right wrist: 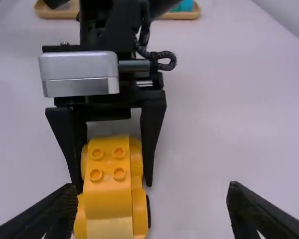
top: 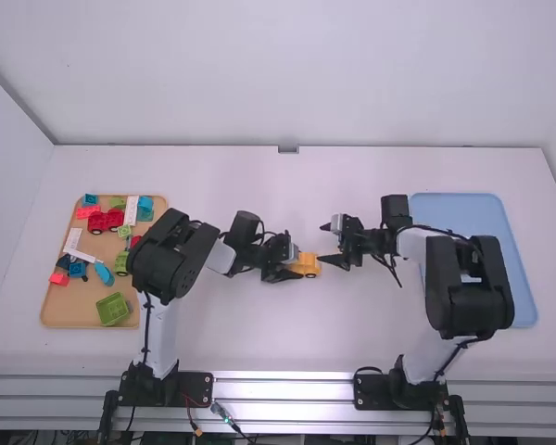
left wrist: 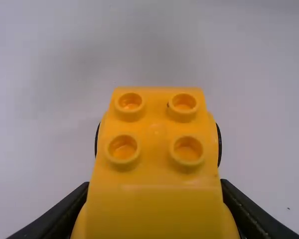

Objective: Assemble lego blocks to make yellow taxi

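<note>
Nearest, at the bottom edge of the high view, stand the bases of the left arm and the right arm. Beyond them, around the middle of the frame, the yellow taxi sits in the left gripper, which is clamped on both its sides. In the left wrist view, studs show bare on its top.

The right gripper is empty, its fingers spread wide, just right of the taxi and slightly higher in the frame. The taxi's long axis runs roughly left to right there, out from the left gripper towards the right one. In the right wrist view the taxi lies low and left of centre, nearer one finger than the other. If the right gripper is to take or steady it, it probably needs to line up with that axis first; closing from here could knock the near end askew.

Towards the left edge of the surface, a wooden tray carries spare blocks, among them a green block and, farther up, a red vehicle. A blue tray lies at the right, partly behind the right arm.
</note>
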